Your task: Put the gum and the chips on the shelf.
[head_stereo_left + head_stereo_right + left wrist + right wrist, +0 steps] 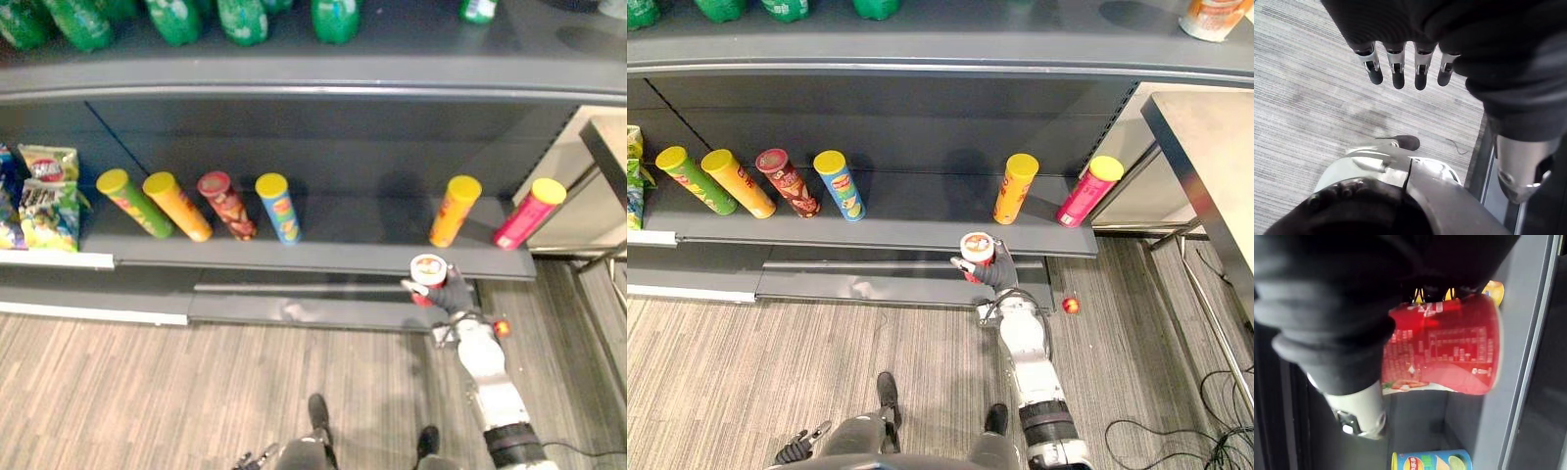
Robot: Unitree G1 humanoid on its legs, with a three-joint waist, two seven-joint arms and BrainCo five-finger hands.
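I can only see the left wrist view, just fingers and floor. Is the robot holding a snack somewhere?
Observer: Yes. The right hand grips a red chips can just in front of the shelf.
Operator: Is there room for it there?
Observer: There's a bare gap between the blue can and the orange can further right.
Operator: Is anything on the floor?
Observer: A small red round thing lies on the floor beside the right arm.
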